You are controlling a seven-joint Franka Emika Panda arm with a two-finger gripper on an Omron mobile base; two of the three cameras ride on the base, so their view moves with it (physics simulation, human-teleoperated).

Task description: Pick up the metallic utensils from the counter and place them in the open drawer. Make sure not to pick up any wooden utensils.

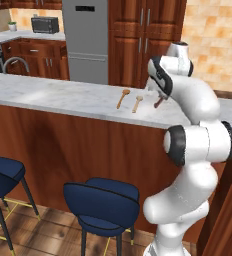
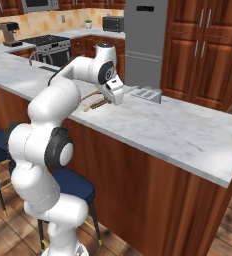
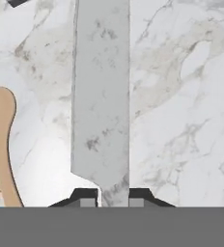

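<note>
- While the tool [image 3: 114,198] hangs low over the marble tabletop [image 2: 188,135], a flat silver-grey metallic utensil [image 3: 102,96] runs straight up the hand view from between the two dark fingertips [image 3: 85,195], its long axis in line with the way the hand looks.
- Its narrow neck sits in the gap between the fingertips, one on each side, so the tool appears closed, or very nearly closed, on that neck; whether it is truly clamped I cannot tell.
- Just beside the blade, to its left in the hand view, lies a wooden spoon [image 3: 3,140], apart from the metal and clear of the fingertips.
- From the left base view, two wooden utensils [image 1: 130,99] lie side by side on the tabletop, close by the hand.
- As I judge it, the next move is a straight lift, keeping wide of that spoon.
</note>
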